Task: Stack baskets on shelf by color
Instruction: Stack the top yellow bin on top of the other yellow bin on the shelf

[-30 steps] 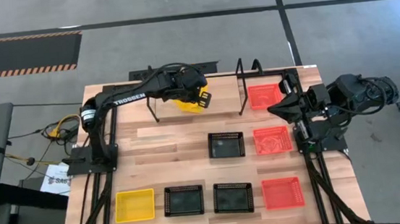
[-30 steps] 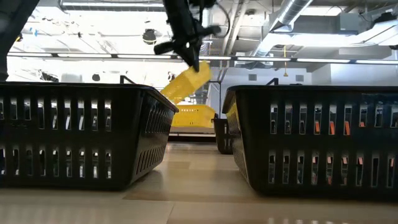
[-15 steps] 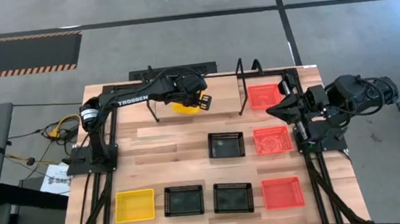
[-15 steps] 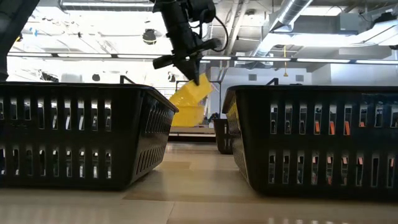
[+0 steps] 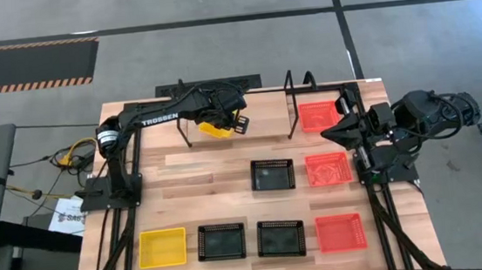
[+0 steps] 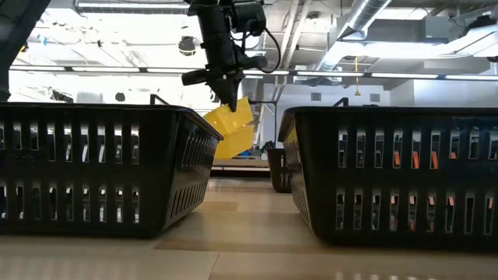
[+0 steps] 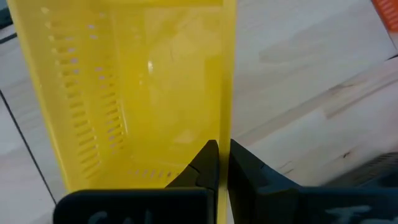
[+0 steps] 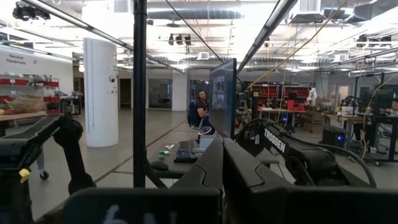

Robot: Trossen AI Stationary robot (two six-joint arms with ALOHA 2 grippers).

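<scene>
Fingers of our left gripper pinching the rim of a yellow basket, tilted over the shelf at the table's far edge, our right gripper pressed together, waiting beside a red-orange basket.

From above, we cannot see most of the yellow basket, which sits under the left arm. Two black baskets fill the low view, cut off at both edges, hiding the desk behind them.
</scene>
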